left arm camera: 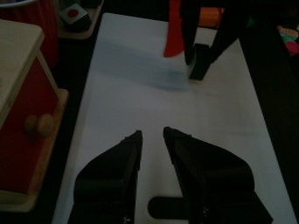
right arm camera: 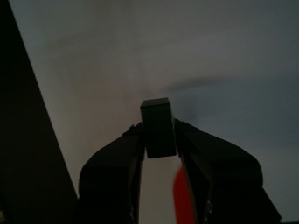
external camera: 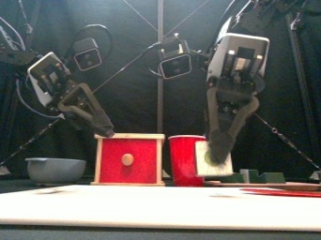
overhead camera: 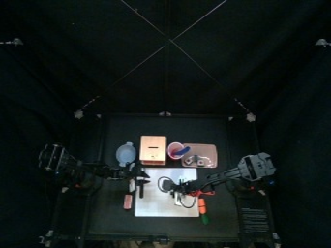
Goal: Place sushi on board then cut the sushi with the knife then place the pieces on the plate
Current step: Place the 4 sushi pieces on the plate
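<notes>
My right gripper [right arm camera: 158, 136] is shut on a dark sushi piece [right arm camera: 158, 121], held just over the white board [right arm camera: 140, 52]. In the left wrist view the sushi piece [left arm camera: 202, 63] nearly touches the board [left arm camera: 128, 96], and a red knife [left arm camera: 173, 31] lies beside it. In the top view the right gripper [overhead camera: 195, 189] is over the board's right half [overhead camera: 162, 201]. My left gripper [left arm camera: 152, 133] hovers above the board's left part with a narrow gap between its jaws and nothing in them. More green pieces [external camera: 254, 175] sit low at the right.
At the back stand a blue-grey bowl [external camera: 53, 169], the wooden box with a red drawer front [external camera: 130, 159] and a red cup [external camera: 186, 157]. The pink tray [overhead camera: 207, 157] lies behind the board, beside the box. A green piece [overhead camera: 204, 215] lies near the front right.
</notes>
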You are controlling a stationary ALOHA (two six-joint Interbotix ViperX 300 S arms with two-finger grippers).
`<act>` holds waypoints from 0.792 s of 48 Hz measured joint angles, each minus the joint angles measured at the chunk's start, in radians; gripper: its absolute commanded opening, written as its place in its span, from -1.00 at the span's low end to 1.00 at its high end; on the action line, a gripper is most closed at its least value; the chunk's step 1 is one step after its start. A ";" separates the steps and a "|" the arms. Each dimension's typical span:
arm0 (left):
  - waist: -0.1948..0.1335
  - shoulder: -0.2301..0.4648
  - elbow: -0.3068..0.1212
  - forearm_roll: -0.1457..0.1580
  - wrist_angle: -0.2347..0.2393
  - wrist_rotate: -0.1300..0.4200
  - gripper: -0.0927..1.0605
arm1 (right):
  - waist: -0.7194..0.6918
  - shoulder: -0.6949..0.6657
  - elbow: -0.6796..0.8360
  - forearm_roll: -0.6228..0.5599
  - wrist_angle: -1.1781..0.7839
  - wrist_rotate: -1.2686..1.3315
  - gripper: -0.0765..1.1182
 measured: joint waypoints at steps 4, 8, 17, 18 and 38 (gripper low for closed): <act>0.000 0.000 0.002 -0.002 0.000 0.000 0.36 | -0.035 -0.071 0.035 0.000 0.021 0.002 0.21; 0.000 0.000 0.002 -0.002 0.000 -0.002 0.36 | -0.069 -0.138 0.075 -0.002 0.032 0.000 0.21; 0.000 0.000 0.002 0.000 0.000 -0.002 0.36 | -0.161 -0.281 0.183 -0.002 0.040 0.002 0.21; 0.000 0.000 0.002 -0.002 0.000 0.000 0.36 | -0.172 -0.295 0.195 -0.002 0.040 0.002 0.21; 0.000 0.000 0.003 0.000 0.000 -0.003 0.36 | -0.457 -0.578 0.413 -0.018 0.071 0.003 0.21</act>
